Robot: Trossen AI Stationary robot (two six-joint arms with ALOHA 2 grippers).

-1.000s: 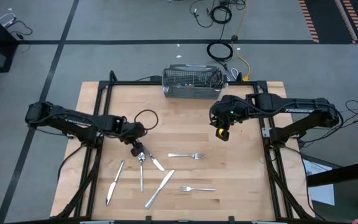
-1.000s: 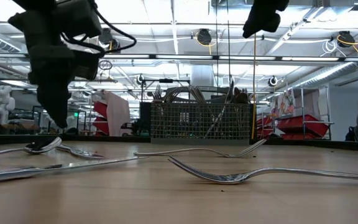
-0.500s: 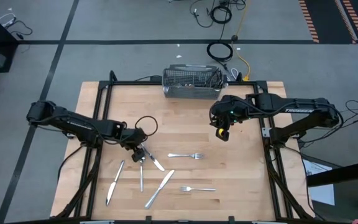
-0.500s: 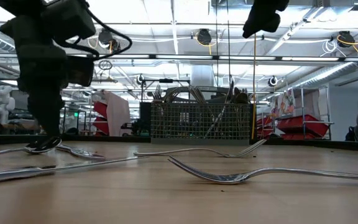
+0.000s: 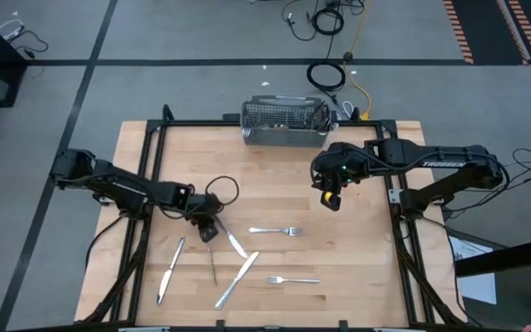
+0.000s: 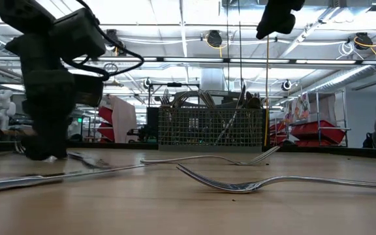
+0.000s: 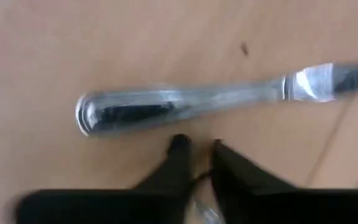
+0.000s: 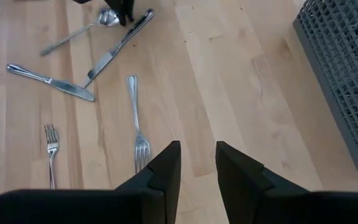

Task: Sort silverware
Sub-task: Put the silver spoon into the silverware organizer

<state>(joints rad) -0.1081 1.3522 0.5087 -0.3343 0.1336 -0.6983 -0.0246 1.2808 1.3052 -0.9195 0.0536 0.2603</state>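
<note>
- high view: the left gripper [image 5: 208,231] is being held low over the bench [image 5: 275,175] at the near-left cluster of silverware, right at the bowl end of a spoon [image 5: 212,258], beside a knife [image 5: 234,242]. two forks [image 5: 277,231] [image 5: 293,278] and two more knives [image 5: 170,269] [image 5: 236,278] are lying apart on the wood. the right gripper [image 5: 330,197] is being kept high, well apart from the pieces, near the wire basket [image 5: 286,122] at the far edge.
- low view: the left gripper [image 6: 43,151] is being pressed down to the bench surface; whether anything is clamped cannot be told here. the basket [image 6: 211,127] is already holding upright pieces.
- left wrist view: the jaws are standing nearly together, just beside a knife handle [image 7: 166,111], not around it; a glint between them suggests a thin piece, but that cannot be told for sure.
- right wrist view: the right jaws are standing slightly apart, with nothing between them.
- judgement: a pick-up is being attempted; next, a clean lift and a carry to the basket are being called for. open bench is lying along that path, the right arm being the only thing to avoid.
</note>
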